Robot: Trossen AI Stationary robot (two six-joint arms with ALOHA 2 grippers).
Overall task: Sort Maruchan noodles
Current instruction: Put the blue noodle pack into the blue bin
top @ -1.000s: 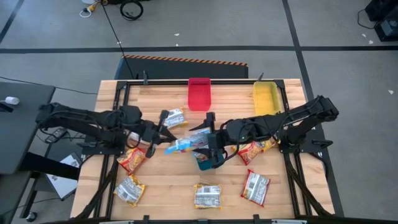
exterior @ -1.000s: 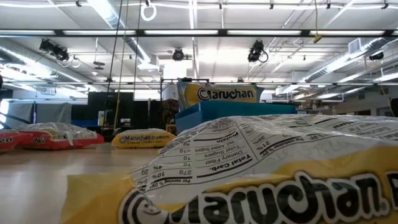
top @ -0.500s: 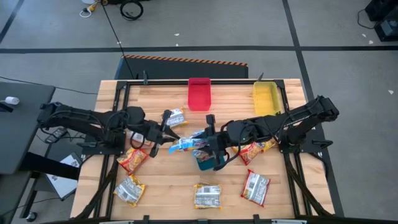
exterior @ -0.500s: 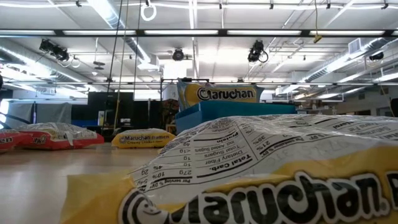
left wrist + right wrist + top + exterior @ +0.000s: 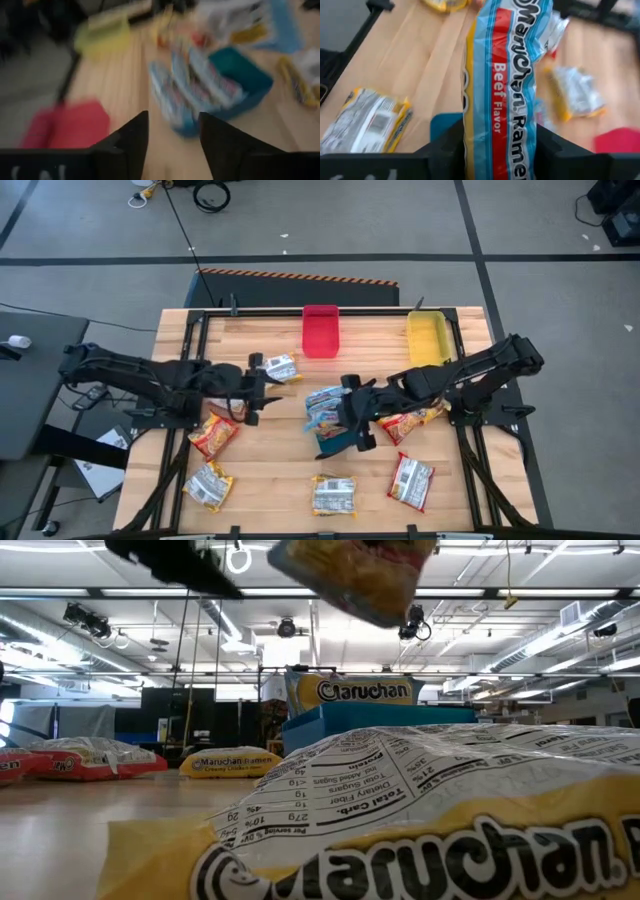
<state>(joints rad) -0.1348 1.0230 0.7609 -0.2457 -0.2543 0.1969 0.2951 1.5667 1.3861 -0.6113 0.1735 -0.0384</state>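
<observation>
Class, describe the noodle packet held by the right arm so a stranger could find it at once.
Start at the blue tray near the middle of the wooden table. Just above it, the right gripper is shut on a blue packet with a red band reading Beef Flavor. Unlike the packets lying flat around it, it is lifted off the table.

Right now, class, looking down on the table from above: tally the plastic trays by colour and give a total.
red tray: 1
yellow tray: 1
blue tray: 1
Total: 3
</observation>
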